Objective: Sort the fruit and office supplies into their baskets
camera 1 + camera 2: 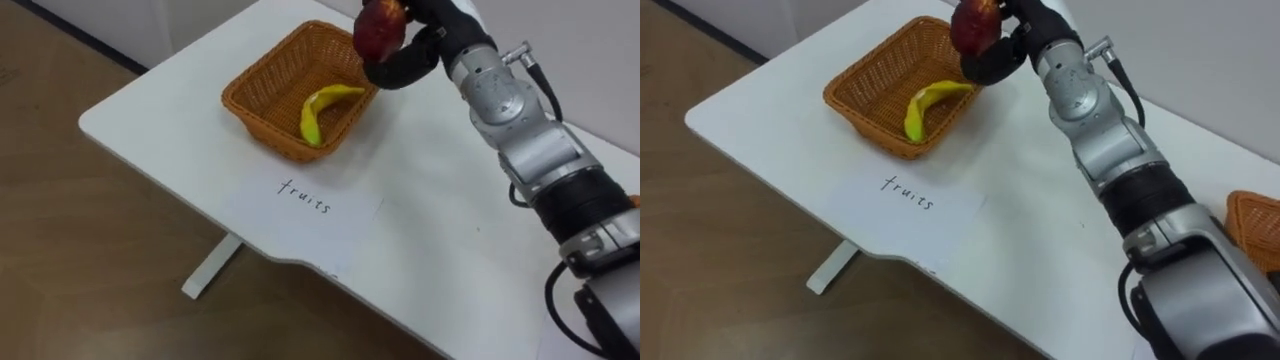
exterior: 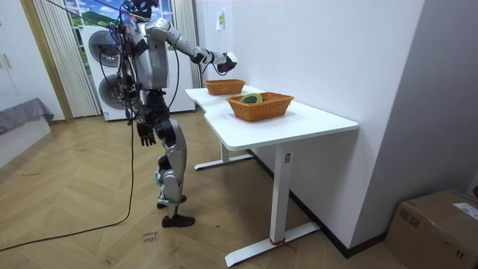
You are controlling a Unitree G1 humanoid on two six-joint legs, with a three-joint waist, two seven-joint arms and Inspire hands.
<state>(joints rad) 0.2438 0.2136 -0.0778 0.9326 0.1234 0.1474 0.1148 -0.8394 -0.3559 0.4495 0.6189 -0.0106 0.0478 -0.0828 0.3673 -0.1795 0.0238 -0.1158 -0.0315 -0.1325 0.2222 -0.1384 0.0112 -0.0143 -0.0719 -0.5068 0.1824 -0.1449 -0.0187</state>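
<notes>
- Arm: the right one comes in from the lower right and stretches across the white table [image 1: 430, 230] towards its far side. The forearm is extended and the wrist is raised above the tabletop.
- The right hand [image 1: 405, 58] has its dark fingers curled tight round a red fruit [image 1: 380, 28]. It holds the fruit in the air over the far right rim of the wicker basket [image 1: 250, 108], clear of the weave.
- The left hand [image 2: 146, 134] hangs beside the thigh in the room view; I cannot tell whether its fingers are spread or curled.
- The robot stands upright on the wooden floor [image 2: 89, 194] at the far end of the table, on the room view's left.
- A sheet of paper [image 1: 305, 195] lies flat on the table just on the near side of the wicker basket. It bears the handwritten word "fruits".
- A banana [image 1: 320, 108] lies inside the wicker basket, curved, towards its right wall and below the held fruit.
- A second basket [image 1: 1252, 225] sits further right on the white surface, well apart from the first. In the room view it holds something green and yellow that is too small to name.
- One white table leg [image 1: 210, 265] shows under the near left edge.
- A washing machine [image 2: 104, 71] stands behind the robot.
- A cardboard box [image 2: 437, 228] sits on the floor at the room view's right.
</notes>
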